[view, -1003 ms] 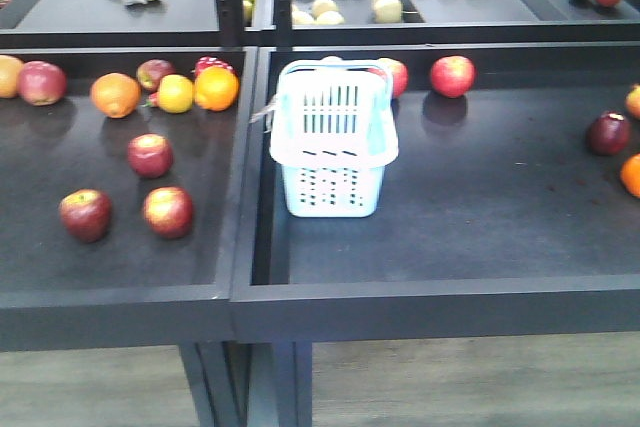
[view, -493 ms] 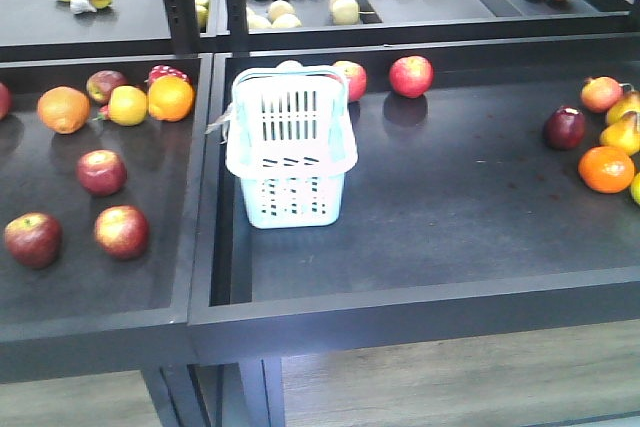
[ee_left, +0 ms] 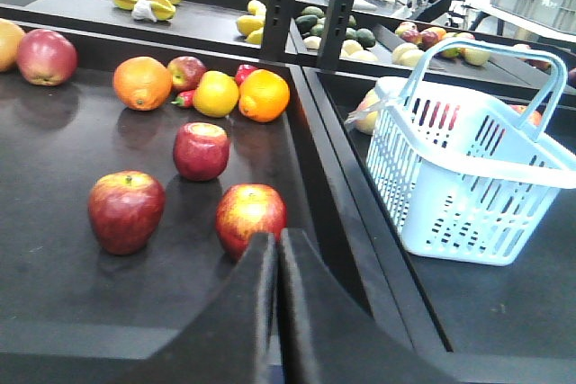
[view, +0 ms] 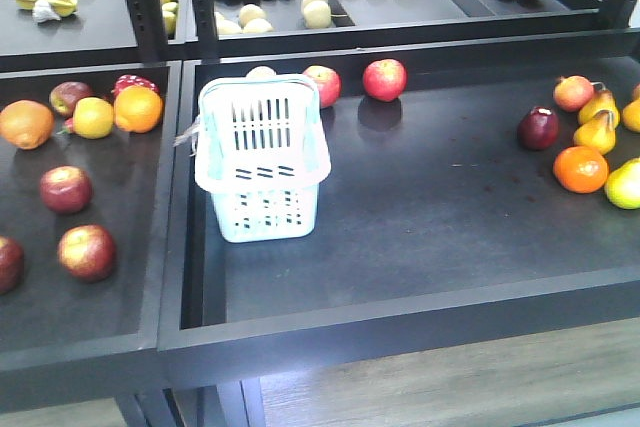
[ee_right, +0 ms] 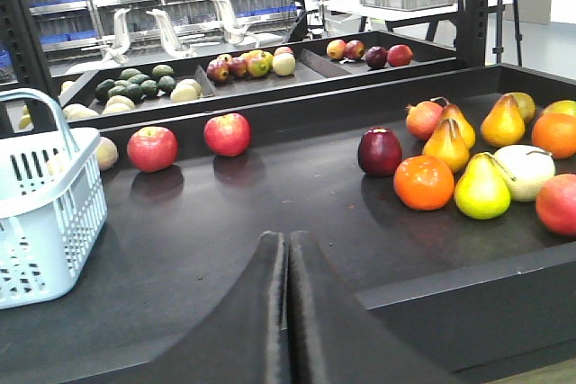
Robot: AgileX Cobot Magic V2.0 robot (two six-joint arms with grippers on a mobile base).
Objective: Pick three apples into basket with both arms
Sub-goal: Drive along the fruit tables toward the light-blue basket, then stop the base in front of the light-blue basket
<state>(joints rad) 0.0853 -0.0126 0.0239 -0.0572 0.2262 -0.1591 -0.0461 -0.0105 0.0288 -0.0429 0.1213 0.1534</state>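
The pale blue basket [view: 260, 157] stands upright at the left end of the right tray, also seen in the left wrist view [ee_left: 468, 177] and the right wrist view [ee_right: 45, 195]. Several red apples [ee_left: 201, 150] [ee_left: 250, 218] [ee_left: 126, 210] lie in the left tray. My left gripper [ee_left: 277, 238] is shut and empty, well short of the nearest apple. Two red apples [ee_right: 227, 134] [ee_right: 152, 148] rest by the right tray's back wall, and a dark one [ee_right: 380, 151] lies to the right. My right gripper [ee_right: 287, 238] is shut and empty in front of the tray. Neither gripper shows in the front view.
Oranges [view: 138, 108] [view: 25, 123] and a yellow fruit [view: 92, 117] sit at the back of the left tray. Pears [ee_right: 481, 188] and an orange [ee_right: 423, 182] cluster at the right. A raised black divider [view: 170, 197] splits the trays. An upper shelf [view: 400, 7] holds more fruit.
The whole scene has slid leftward in the front view, bringing the pears and orange at the right into sight. Basket and fruit keep their places relative to one another.
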